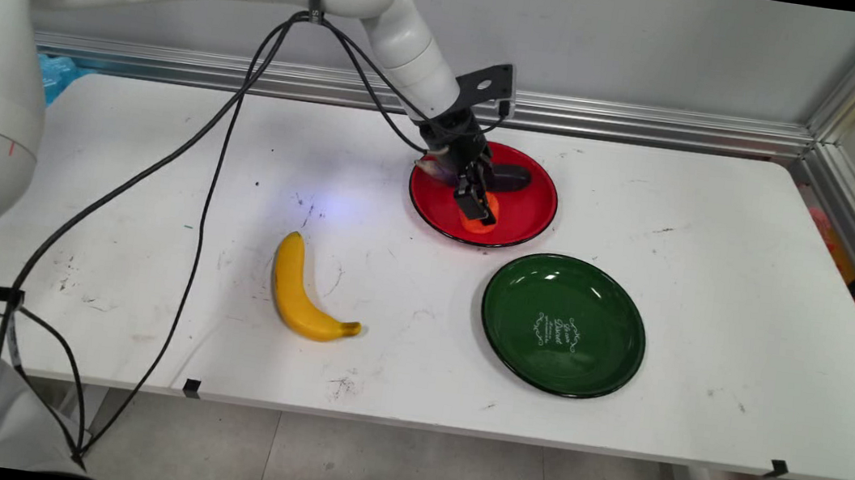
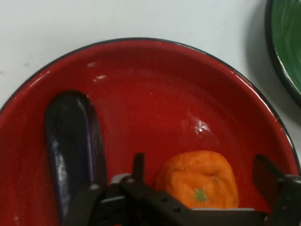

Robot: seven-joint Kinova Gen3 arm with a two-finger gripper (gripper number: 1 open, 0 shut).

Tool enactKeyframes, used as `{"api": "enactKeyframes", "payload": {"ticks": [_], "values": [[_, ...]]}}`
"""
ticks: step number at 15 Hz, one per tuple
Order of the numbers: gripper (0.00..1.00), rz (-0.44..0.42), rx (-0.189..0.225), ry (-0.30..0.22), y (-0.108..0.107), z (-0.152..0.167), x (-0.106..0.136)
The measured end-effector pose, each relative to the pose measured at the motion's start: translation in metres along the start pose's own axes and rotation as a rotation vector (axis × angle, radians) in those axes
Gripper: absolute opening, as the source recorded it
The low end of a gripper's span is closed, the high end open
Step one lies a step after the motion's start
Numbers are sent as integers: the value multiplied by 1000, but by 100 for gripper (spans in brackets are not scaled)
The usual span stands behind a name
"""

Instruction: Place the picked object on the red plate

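Your gripper [image 1: 478, 204] sits low over the red plate [image 1: 533, 212], jaws spread wide on either side of the orange [image 2: 200, 179], not yet closed on it. An eggplant [image 2: 73, 141] lies at the orange's 9 o'clock in the hand view. On the counter [image 1: 723, 227], the green plate [image 1: 612, 328] sits at the red plate's 5 o'clock, the banana [image 1: 299, 289] at its 8.

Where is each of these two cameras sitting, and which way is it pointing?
Main view: fixed above the table's near side, looking down across it toward the wall; the white arm, its cables and the gripper show.
Hand view: mounted on the hand, looking along the gripper into the red plate; only its black linkage and open jaws show.
Shared: red plate, orange fruit, eggplant, green plate's edge.
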Motion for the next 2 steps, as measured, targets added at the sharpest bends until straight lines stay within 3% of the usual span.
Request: {"api": "enactKeyframes", "payload": {"ticks": [2], "values": [[100, -4, -6, 7, 0, 2, 0]]}}
